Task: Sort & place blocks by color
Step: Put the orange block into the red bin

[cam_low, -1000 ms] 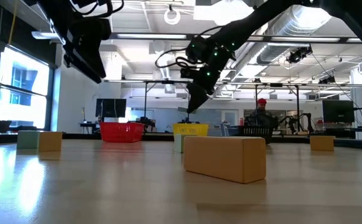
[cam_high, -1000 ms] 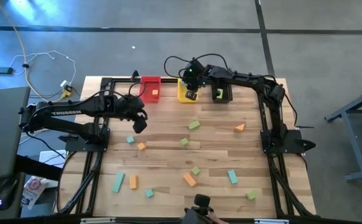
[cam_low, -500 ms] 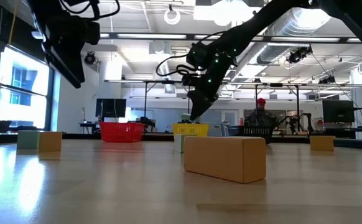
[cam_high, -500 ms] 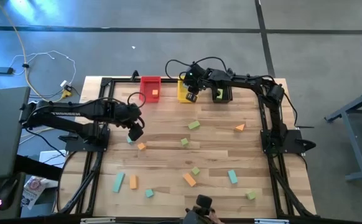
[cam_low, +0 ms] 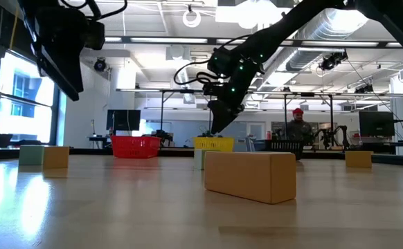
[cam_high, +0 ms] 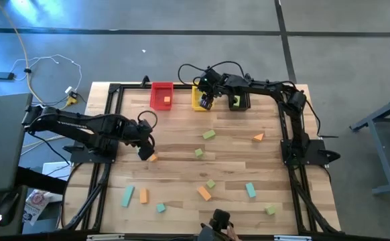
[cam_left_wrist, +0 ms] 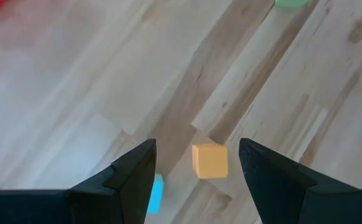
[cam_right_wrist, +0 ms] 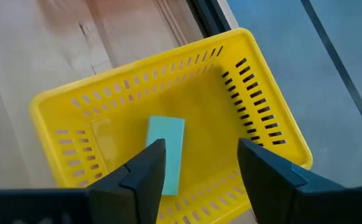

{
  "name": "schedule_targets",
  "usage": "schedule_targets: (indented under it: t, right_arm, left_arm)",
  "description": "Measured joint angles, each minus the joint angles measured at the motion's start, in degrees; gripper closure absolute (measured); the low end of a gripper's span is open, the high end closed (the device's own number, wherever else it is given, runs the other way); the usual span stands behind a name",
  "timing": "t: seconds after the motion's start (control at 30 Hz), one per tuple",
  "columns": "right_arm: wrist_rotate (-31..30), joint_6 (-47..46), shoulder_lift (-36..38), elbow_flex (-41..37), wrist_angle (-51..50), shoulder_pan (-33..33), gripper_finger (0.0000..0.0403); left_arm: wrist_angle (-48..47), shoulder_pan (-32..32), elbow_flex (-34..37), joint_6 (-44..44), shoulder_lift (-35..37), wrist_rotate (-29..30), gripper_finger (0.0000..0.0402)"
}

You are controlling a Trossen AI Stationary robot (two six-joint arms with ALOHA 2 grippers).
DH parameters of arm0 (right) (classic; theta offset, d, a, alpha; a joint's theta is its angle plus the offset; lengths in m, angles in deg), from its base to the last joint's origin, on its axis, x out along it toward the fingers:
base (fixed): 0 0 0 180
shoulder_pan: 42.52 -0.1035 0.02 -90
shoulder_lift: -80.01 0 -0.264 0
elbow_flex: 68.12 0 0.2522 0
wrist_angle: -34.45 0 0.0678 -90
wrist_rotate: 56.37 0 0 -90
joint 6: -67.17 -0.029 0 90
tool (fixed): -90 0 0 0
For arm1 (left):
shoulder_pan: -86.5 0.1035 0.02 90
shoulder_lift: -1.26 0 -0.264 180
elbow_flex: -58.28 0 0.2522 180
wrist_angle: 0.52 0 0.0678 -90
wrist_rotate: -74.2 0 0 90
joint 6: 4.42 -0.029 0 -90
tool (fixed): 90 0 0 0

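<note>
- Wooden surface (cam_high: 181,144), plank top inside a dark frame; wide bare stretch through the middle, blocks scattered mostly across the near half.
- Left arm (cam_high: 81,124) reaches in from the left edge. No lettering on it can be read.
- Three bins along the far edge: red bin (cam_high: 162,94), yellow bin (cam_high: 199,100), black bin (cam_high: 238,101). An orange piece lies in the red one, a green piece in the black one.
- Right end effector (cam_high: 206,100) hangs over the yellow bin, fingers apart and empty. Only the right wrist view shows the inside: a teal bar (cam_right_wrist: 165,153) lying flat on the bin floor, clear of the walls.
- Left end effector (cam_high: 144,148) is well above the left-centre of the surface, fingers spread, nothing between them. In the left wrist view an orange cube (cam_left_wrist: 209,161) sits in the gap between the fingers, a teal block (cam_left_wrist: 155,193) just beside one finger.
- In the high view the orange cube lies just beside the end effector; the teal block is hidden there.
- The low view shows an orange bar (cam_low: 250,176) close up; a person (cam_low: 297,128) far behind.
</note>
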Motion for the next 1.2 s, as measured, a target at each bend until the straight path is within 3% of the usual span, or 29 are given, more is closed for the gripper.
schedule_targets:
  t: [0.17,0.7,1.2]
  right_arm:
    - [0.0,0.3,0.0,2.1,-1.5,-0.1,0.0230]
    - [0.2,0.5,0.0,12.8,-7.6,-1.7,0.0238]
    - [0.1,1.2,0.0,13.8,-10.6,-2.8,0.0238]
  left_arm:
    - [0.7,-3.0,0.1,2.8,-1.5,3.5,0.0183]
    - [2.0,-9.0,0.1,11.1,-11.0,3.7,0.0183]
    - [6.7,-9.6,0.1,11.1,-19.9,2.8,0.0183]
